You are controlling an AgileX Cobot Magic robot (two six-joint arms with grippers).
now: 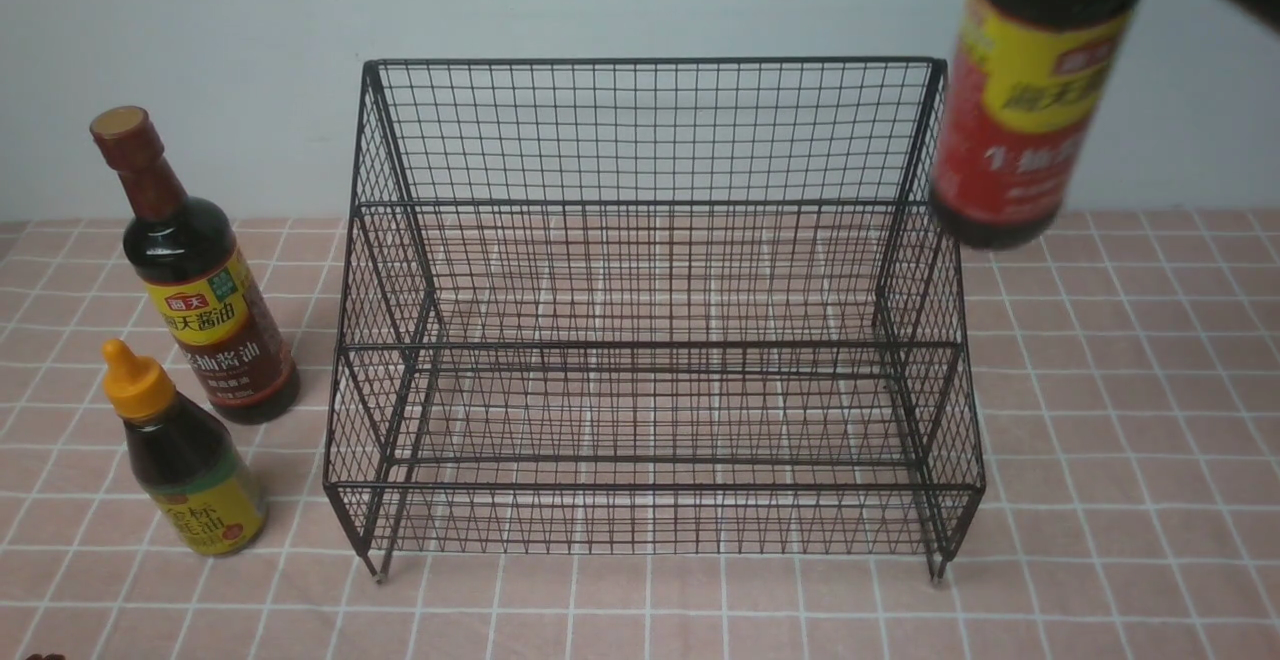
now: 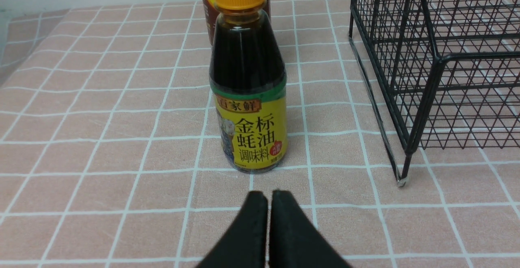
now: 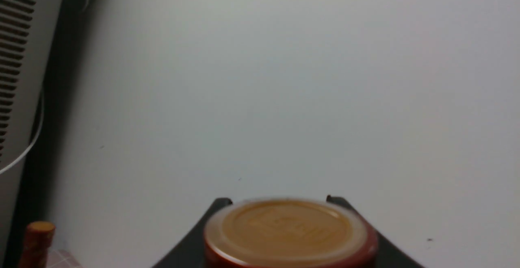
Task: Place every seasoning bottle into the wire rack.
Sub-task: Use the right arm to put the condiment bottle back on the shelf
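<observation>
Where the right gripper (image 3: 277, 199) hangs: high over the bench (image 1: 1120, 390), clamped on a tall bottle (image 1: 1030, 100) near its cap (image 3: 286, 227).
Held tall bottle: hanging below that gripper, beside the wire rack's (image 1: 650, 340) upper right corner.
Left gripper (image 2: 268, 197): jaws pressed together, low over the bench.
Short bottle (image 2: 248, 97): upright just ahead of it.
Second tall bottle (image 1: 205, 290): upright behind the short one.

Pink cloth (image 1: 1130, 420) crossed by a grid of thin white lines lies flat and reaches a plain pale grey wall (image 1: 640, 0) behind. A grey slatted panel (image 3: 16, 57) stands beside that wall, edged by a dark strip.
</observation>
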